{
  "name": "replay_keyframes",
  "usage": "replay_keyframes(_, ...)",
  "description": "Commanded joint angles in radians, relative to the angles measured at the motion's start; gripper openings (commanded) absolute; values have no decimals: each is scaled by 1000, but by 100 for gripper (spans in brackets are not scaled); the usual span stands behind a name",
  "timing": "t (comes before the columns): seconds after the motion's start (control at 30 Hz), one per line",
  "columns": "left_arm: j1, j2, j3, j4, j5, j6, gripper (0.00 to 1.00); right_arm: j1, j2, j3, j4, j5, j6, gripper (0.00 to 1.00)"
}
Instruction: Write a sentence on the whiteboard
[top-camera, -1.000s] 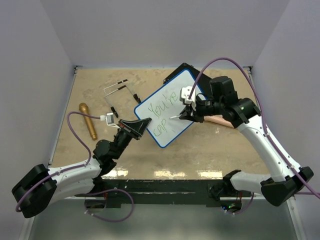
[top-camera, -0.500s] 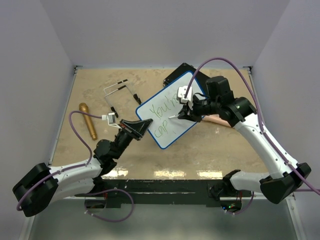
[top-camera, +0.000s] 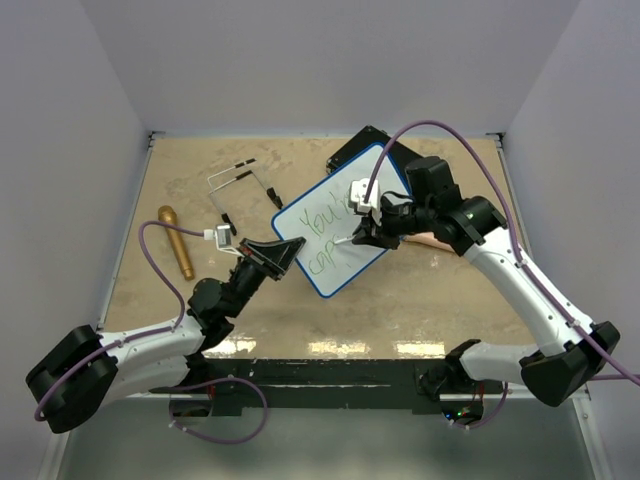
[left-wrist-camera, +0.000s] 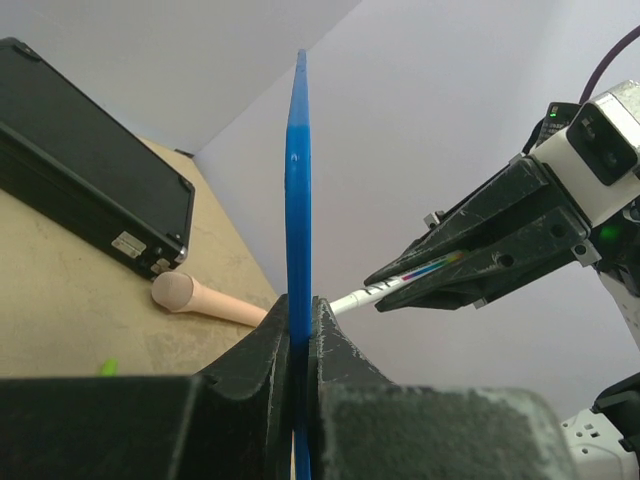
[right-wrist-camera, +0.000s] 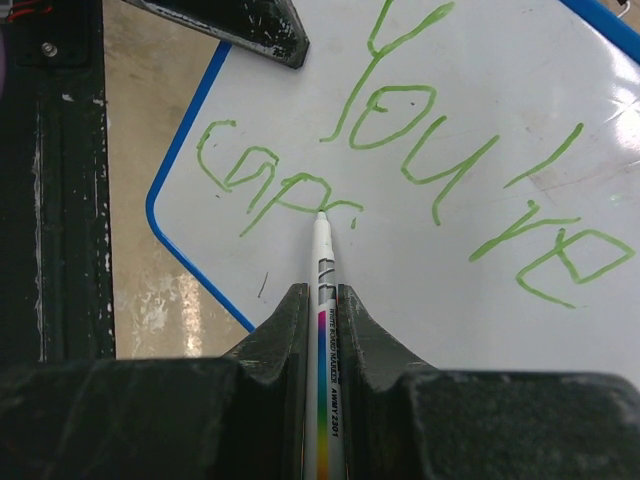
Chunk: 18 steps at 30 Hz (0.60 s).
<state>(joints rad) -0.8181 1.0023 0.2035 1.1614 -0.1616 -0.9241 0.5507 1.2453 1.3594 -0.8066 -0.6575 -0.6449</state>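
A tan tabletop (top-camera: 430, 290) walled in by plain pale panels fills the top view. The largest thing on it is the whiteboard (top-camera: 372, 170), white with a thin blue rim, held up in the air askew right of centre, with its far corner overlapping a black case (top-camera: 350, 148). Off to the left lie a bent wire frame (top-camera: 240, 185) and a golden rod (top-camera: 177, 240), both well apart from the board.

The left gripper (top-camera: 280, 252) has closed on the board's near-left edge. In the left wrist view the blue rim (left-wrist-camera: 298, 200) stands edge-on, pinched between the two dark fingers (left-wrist-camera: 262, 350), with the case (left-wrist-camera: 80, 150) and a pale wooden handle (left-wrist-camera: 215, 303) behind it.

The right gripper (top-camera: 368, 232) reaches over the board from the right, its fingers (right-wrist-camera: 290, 320) clamped tight on a white marker (right-wrist-camera: 323, 260) that juts out past the fingertips. The marker's tip touches the white face just after the last green stroke of the lower line.

The sentence (right-wrist-camera: 440, 170) – green handwriting on the board's face – reads "You're" above and roughly "cap" below, the lower word lying directly ahead of the right fingers and the upper one further out
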Motion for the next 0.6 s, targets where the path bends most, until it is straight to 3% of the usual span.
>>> replay_keyframes(0.0, 11, -22, 37, 225, -9, -22, 0, 11, -7, -16, -17, -13, -22, 0)
replay_keyframes(0.57, 19, -57, 33, 190, -6, -18, 0, 9, -15, 23, 10, 59, 14, 0)
